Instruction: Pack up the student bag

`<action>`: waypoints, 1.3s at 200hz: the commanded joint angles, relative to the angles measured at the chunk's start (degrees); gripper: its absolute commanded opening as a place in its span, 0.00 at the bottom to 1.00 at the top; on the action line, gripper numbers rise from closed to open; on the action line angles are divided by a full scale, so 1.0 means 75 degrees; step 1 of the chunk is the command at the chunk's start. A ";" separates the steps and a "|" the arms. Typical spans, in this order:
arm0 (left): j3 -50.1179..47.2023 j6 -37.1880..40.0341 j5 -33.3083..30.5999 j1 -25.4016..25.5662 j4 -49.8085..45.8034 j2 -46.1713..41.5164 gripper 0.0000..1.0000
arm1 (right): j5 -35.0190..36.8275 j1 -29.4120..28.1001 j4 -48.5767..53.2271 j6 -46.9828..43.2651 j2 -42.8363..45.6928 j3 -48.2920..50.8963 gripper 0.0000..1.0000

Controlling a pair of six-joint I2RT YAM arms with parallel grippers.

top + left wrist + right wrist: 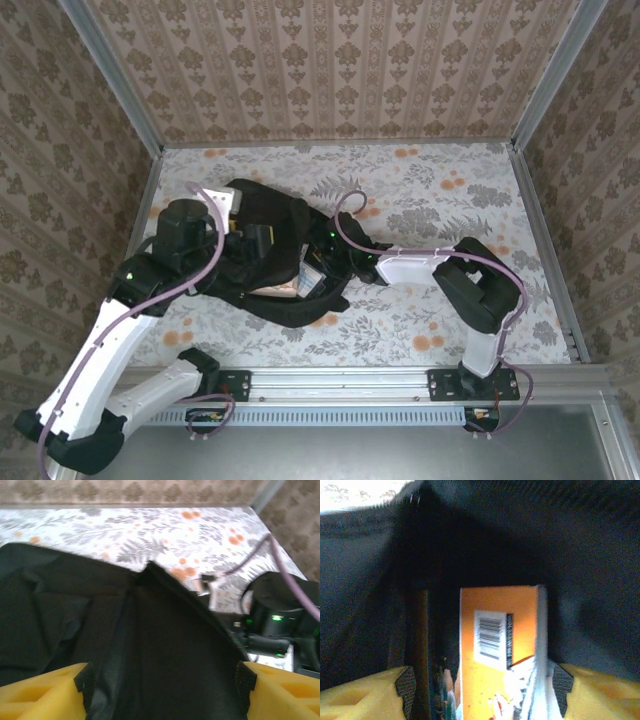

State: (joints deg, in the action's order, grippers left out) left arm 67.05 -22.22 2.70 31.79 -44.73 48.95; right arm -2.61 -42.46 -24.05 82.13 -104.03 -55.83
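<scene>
We judge the loading step to be at its end. The bag lies flat on the table, left of centre, with only the right arm reaching into it. In the right wrist view the right gripper sits inside the dark mouth, its jaws wide apart on either side of an orange book that stands in the bag. There is a gap on the left side, so we read no grip. The left gripper is also spread wide, with a ridge of black fabric running below its fingers but not pinched. Next, we think, the right arm must back straight out without dragging the book, then the opening can be closed.
</scene>
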 commanded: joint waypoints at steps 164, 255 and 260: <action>-0.1649 -0.4771 -0.1998 -0.2360 -0.3516 -0.0650 0.94 | -0.1176 0.1548 0.7183 -0.6211 0.1224 -0.2603 0.76; -0.2846 -0.4368 -0.0559 -0.2518 -0.1689 -0.0362 0.96 | -0.1013 0.1791 0.6999 -0.5982 -0.0177 -0.3127 0.09; -0.2847 -0.4317 -0.0474 -0.2516 -0.1578 -0.0314 0.96 | -0.0865 0.1867 0.6928 -0.5889 -0.0046 -0.2955 0.06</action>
State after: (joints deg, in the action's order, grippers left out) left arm 46.57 -56.73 -5.76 13.08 -62.46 45.23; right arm -15.25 -30.72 27.88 36.45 -108.16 -79.26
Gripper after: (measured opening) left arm 0.952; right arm 0.149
